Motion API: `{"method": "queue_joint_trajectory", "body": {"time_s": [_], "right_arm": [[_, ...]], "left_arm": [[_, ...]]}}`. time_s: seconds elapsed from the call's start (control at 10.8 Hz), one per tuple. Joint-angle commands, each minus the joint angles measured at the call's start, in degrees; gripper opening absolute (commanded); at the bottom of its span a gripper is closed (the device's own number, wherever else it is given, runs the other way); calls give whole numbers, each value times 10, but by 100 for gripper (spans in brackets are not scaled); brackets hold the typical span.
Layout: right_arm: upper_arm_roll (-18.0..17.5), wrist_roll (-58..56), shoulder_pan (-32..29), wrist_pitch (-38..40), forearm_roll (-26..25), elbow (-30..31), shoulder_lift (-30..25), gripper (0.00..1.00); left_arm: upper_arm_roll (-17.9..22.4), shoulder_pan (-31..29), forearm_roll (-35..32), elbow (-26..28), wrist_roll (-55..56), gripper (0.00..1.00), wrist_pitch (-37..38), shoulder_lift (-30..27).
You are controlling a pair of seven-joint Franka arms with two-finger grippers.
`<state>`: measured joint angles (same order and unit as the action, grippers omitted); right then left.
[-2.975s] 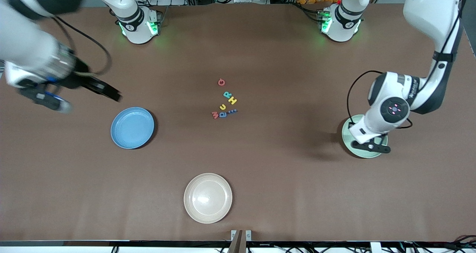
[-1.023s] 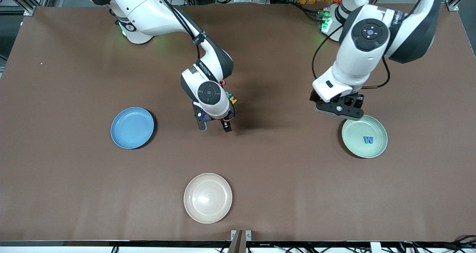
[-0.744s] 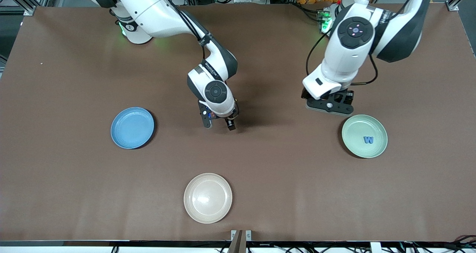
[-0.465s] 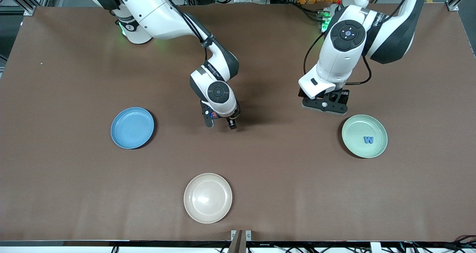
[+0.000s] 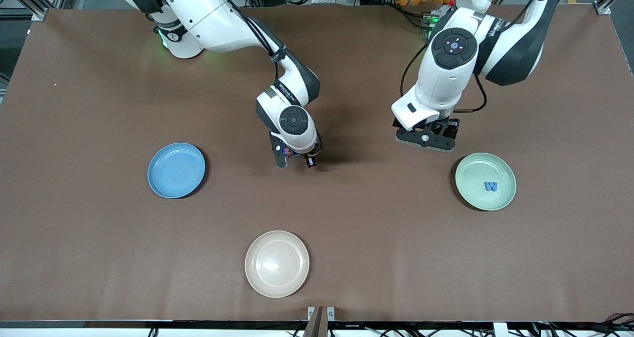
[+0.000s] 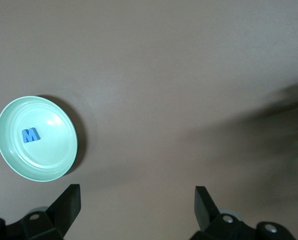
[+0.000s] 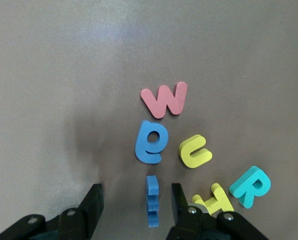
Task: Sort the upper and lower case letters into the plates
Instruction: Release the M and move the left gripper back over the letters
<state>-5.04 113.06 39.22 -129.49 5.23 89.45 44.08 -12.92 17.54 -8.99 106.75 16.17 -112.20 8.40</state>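
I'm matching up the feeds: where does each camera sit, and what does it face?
Front view: high across the table, facing both arms' bases; shows both arms, the blue plate and beige plate.
Left wrist view: looks down past the open left tool at the green plate with its blue letter; front view shares both.
Right wrist view: looks down past the right tool at the letter cluster.

A blue letter W (image 5: 491, 186) lies in the mint green plate (image 5: 485, 159); the blue plate (image 5: 176, 170) holds nothing.

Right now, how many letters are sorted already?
Just one: a blue W lies in the green plate. The blue plate holds none. The right gripper straddles a small blue letter in the pile; the open left gripper hovers beside the green plate.
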Motion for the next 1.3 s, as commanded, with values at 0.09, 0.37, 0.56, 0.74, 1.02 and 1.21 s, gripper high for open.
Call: {"method": "queue_joint_trajectory", "body": {"time_s": [0.09,0.37,0.56,0.74,1.02,1.21], "right_arm": [[3,11,6,-12,0,8,-1,54],[2,10,9,-18,0,17,-1,18],[1,6,9,-29,1,20,0,0],[0,4,1,-27,13,17,-4,0],[-17,-53,-46,12,23,12,-31,0],[-23,-173,-94,76,45,11,-72,0]], "left_arm": [[2,15,12,0,11,100,5,4],[2,28,24,-1,11,100,3,7],[2,32,47,-2,12,100,-1,8],[2,46,50,-4,25,100,-1,12],[2,55,93,-7,30,100,-25,24],[2,68,95,-8,61,100,-33,35]]}}
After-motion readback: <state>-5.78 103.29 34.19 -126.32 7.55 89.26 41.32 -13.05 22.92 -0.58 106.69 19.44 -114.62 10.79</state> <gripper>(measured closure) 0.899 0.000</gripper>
